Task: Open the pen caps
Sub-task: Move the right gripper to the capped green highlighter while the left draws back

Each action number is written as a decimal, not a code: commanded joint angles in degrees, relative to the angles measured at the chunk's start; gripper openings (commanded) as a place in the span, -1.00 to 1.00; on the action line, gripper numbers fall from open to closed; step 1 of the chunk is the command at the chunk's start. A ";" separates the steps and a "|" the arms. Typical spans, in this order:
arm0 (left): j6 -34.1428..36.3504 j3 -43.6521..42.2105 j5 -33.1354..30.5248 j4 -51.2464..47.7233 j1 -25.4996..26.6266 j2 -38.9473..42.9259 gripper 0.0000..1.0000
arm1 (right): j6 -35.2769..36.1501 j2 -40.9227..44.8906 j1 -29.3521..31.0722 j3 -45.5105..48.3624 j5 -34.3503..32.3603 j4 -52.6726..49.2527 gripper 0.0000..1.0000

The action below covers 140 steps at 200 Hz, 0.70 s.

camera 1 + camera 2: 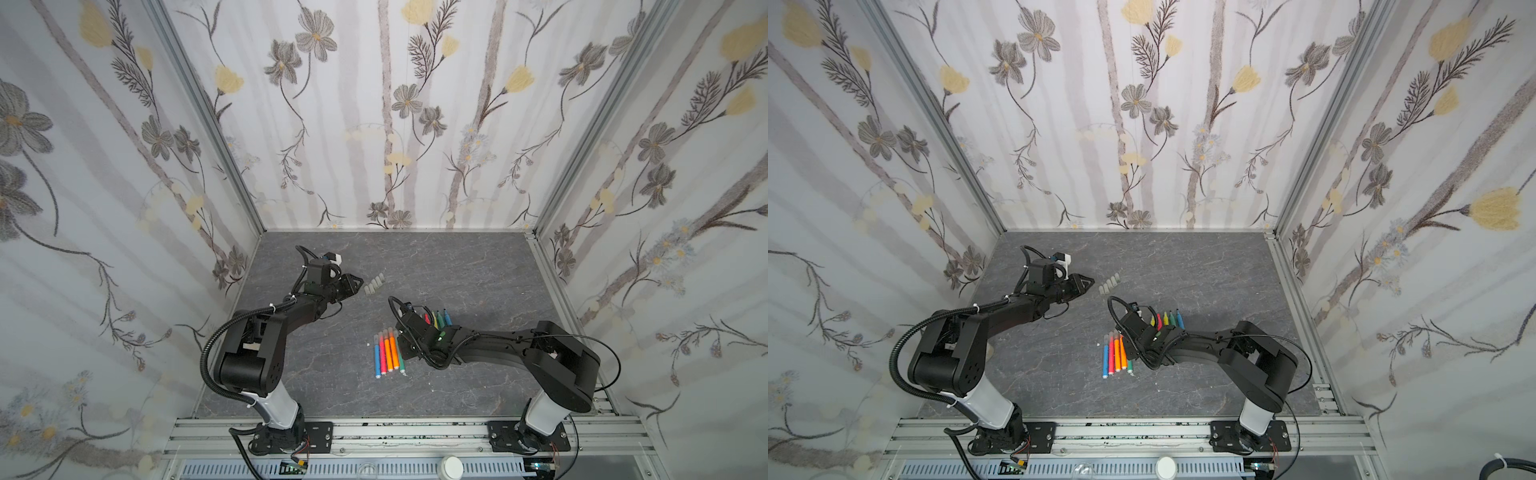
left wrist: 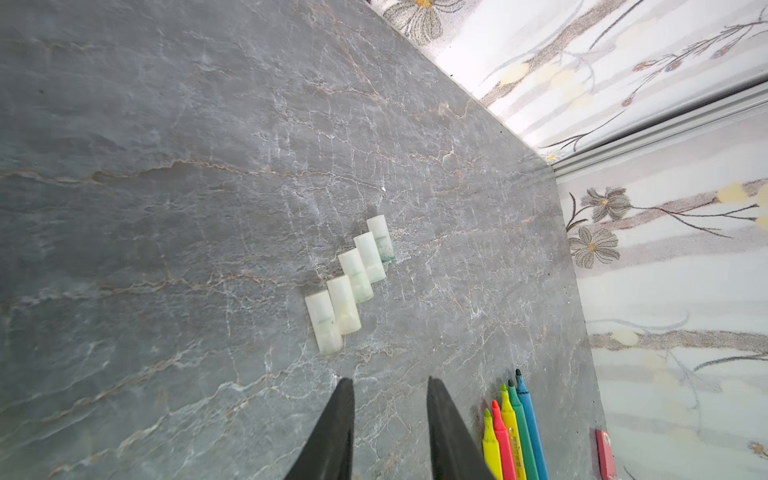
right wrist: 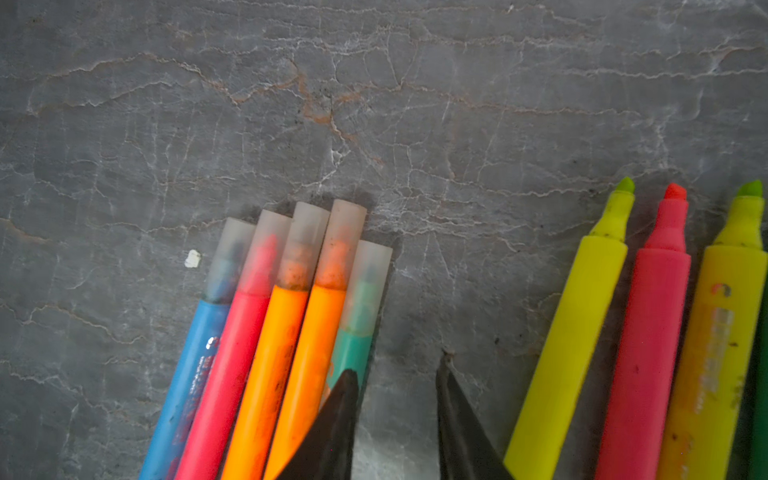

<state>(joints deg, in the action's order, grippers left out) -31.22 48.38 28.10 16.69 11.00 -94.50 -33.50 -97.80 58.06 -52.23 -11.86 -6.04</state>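
Several loose pen caps [image 2: 349, 286], whitish and stubby, lie side by side in a slanted row on the grey table; both top views show them [image 1: 375, 286] [image 1: 1110, 284]. My left gripper [image 2: 390, 380] hovers just short of that row, open, with only bare table between its fingers. Several capped pens [image 3: 270, 332] (blue, pink, orange, teal) lie bunched together, with their frosted caps [image 3: 307, 245] on. My right gripper [image 3: 399, 365] is open and empty above the gap between this bunch and the uncapped pens [image 3: 644, 332]. One finger overlaps the teal pen. The uncapped pens [image 1: 438, 319] lie further back.
Floral walls [image 1: 395, 166] enclose the table on three sides, and an aluminium rail [image 1: 374, 432] carrying both arm bases runs along the front. A white speck [image 3: 192, 258] lies beside the capped pens. A small pink object [image 2: 604, 453] sits at the foot of the wall.
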 commanded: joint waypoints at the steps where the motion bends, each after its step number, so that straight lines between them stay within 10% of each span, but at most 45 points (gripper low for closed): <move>1: 1.40 -0.96 -1.02 -1.65 -0.22 1.87 -0.40 | -1.14 -0.46 0.43 -0.51 0.17 0.50 -0.32; 140: 2.03 -3.82 -1.24 -2.86 -0.20 6.74 -0.38 | -2.59 -3.98 2.14 -2.95 -1.25 -2.59 -0.32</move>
<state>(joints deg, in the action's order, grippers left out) -29.93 44.73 27.07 13.91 10.87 -88.42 -35.14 -101.27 60.05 -54.54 -11.33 -6.92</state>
